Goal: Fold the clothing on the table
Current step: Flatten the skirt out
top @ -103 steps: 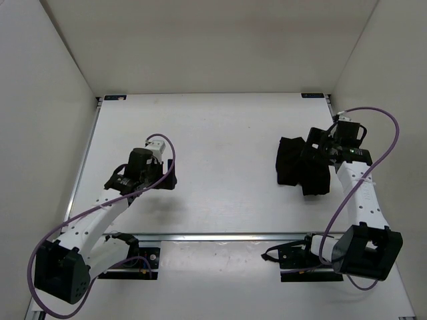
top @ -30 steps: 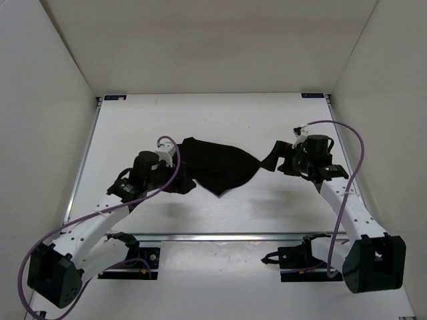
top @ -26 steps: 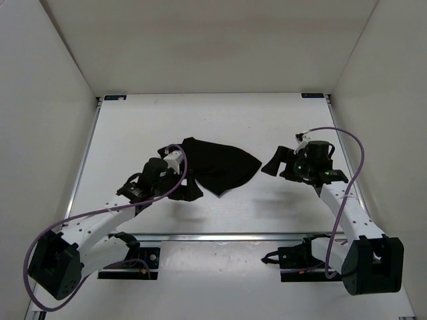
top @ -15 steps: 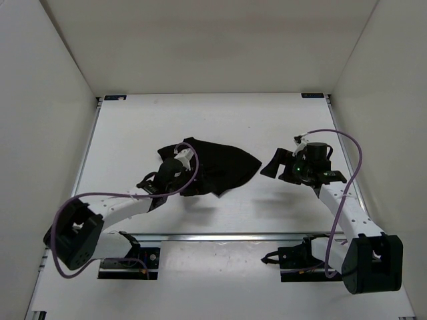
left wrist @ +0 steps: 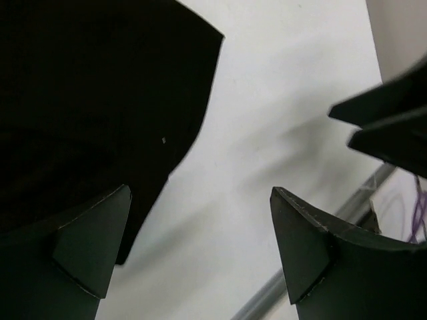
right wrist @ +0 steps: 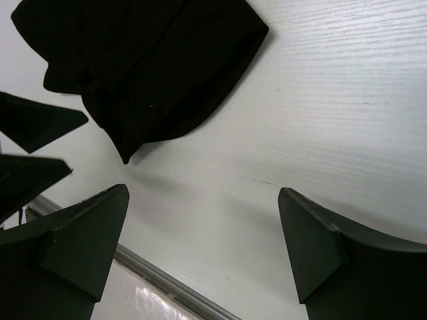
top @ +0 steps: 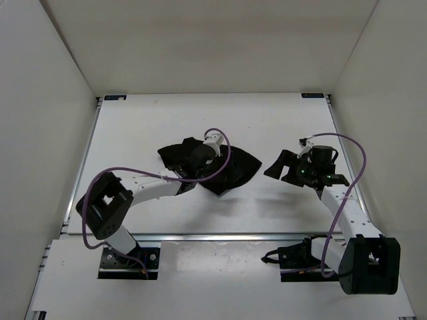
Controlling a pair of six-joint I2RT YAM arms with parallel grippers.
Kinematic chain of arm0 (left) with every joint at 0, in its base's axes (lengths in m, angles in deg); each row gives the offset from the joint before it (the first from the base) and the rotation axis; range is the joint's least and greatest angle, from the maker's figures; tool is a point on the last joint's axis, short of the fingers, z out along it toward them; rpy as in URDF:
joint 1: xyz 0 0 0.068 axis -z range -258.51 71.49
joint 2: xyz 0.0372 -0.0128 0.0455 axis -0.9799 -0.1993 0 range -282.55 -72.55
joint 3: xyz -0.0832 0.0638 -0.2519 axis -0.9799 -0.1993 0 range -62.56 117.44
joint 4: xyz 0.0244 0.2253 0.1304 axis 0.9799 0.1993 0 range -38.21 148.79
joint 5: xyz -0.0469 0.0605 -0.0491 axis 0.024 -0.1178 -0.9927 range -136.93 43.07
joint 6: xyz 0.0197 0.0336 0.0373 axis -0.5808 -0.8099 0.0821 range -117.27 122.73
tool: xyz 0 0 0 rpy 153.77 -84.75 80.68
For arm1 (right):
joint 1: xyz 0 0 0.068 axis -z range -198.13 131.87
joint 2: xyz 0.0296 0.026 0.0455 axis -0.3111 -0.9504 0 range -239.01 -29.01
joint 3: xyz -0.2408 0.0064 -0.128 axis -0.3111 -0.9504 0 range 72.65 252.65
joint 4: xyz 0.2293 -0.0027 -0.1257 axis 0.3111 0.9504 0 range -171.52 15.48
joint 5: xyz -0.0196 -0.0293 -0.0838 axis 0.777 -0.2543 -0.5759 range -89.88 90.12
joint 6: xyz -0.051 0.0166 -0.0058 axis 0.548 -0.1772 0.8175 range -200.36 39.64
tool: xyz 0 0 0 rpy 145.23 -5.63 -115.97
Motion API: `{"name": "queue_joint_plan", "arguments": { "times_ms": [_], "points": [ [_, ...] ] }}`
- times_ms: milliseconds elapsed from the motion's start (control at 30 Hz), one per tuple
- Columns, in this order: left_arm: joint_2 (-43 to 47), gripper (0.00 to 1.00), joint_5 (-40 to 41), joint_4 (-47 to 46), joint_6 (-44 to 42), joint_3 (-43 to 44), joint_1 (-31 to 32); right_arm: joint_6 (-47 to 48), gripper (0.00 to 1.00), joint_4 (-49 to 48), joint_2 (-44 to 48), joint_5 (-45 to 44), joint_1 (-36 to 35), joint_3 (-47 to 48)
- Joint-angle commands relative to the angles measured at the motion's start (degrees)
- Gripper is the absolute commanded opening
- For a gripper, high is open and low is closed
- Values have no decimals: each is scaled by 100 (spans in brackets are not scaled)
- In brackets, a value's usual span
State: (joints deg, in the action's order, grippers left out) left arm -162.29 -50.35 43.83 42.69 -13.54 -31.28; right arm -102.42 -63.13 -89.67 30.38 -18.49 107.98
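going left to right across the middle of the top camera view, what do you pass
table's left rail → clothing → right end effector → table's right rail; left end effector sits over the clothing, so it is left out

the white desk [top: 267, 120] is flat, with thin metal rails [top: 220, 235] along its edges and small black brackets [top: 115, 98] at the far corners; the black clothing [top: 237, 168] lies bunched and unfolded near its middle

We see clothing [top: 235, 168]: plain black, matte, loosely rumpled | lying mid-surface [top: 153, 120] | surface: white, flat, metal-railed edges
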Motion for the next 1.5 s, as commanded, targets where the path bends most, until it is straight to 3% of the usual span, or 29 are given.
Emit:
{"name": "queue_joint_plan", "arguments": {
  "times_ms": [0, 233, 333, 567, 733, 1000, 1467],
  "points": [
    [-473, 96, 464, 391, -200, 468, 15, 159, 92, -204, 204, 182, 212, 9],
    [-1336, 97, 983, 1148, -244, 1330, 173, 246, 92, -161, 327, 279, 326, -26],
    [-1450, 91, 1115, 1192, -218, 1357, 191, 299, 92, -152, 380, 270, 361, -78],
    [-1503, 58, 1370, 1096, -138, 1400, 94, 326, 92, -117, 441, 331, 396, -88],
    [-1530, 0, 1405, 1008, -51, 1304, 33, 378, 91, -82, 468, 366, 405, -61],
    [-916, 0, 1248, 1122, -155, 1216, -160, 256, 88, -195, 354, 305, 283, -79],
    [412, 0, 114, 1992, -578, 2279, -864, -465, 90, -1372, -928, -731, -1623, 184]
  ]
}}
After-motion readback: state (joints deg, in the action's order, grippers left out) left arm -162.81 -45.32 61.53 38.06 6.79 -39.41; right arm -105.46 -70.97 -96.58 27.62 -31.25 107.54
